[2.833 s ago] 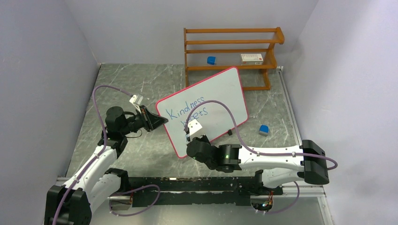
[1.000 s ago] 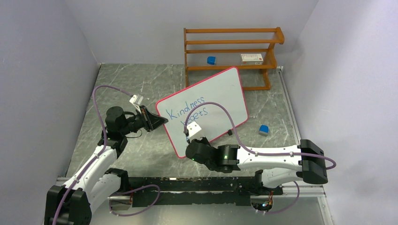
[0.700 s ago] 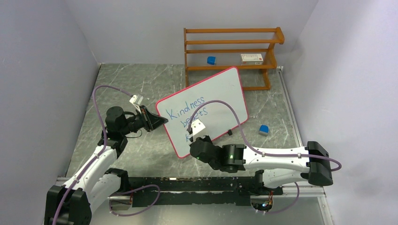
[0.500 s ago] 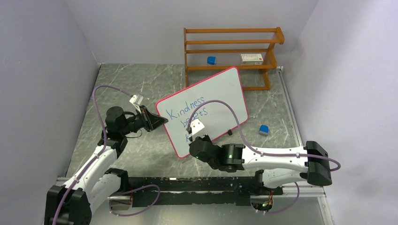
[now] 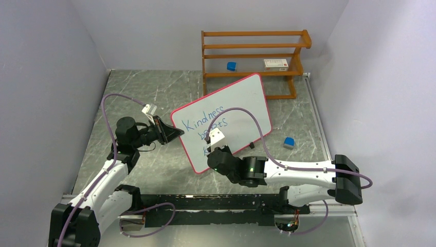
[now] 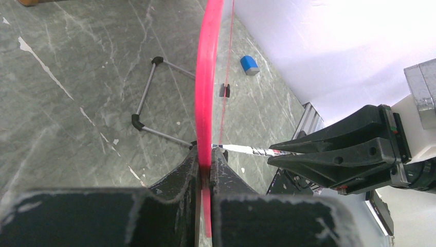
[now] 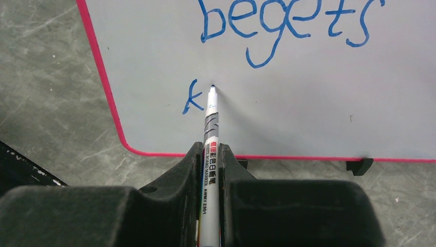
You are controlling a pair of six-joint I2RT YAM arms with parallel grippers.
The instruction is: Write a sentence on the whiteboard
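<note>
Gripping marker (image 7: 210, 121): right gripper (image 7: 210, 149), jaws pinched narrow, tip at whiteboard (image 7: 308, 103). The sentence (image 7: 280, 23) shows new blue "k" below "begets", absent earlier. Unchanged: left gripper (image 6: 205, 153) clamps whiteboard's edge.

Right pincer (image 7: 210, 150) still below "begets" (image 7: 288, 20); new k (image 7: 192, 103) begins line 3.

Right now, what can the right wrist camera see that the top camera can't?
Only the right wrist view shows the marker, its tip close beside the small k. Only the top view shows the wooden rack, the word Kindness and the left gripper pinching the whiteboard by its edge. Both show the whiteboard and the word begets.
</note>
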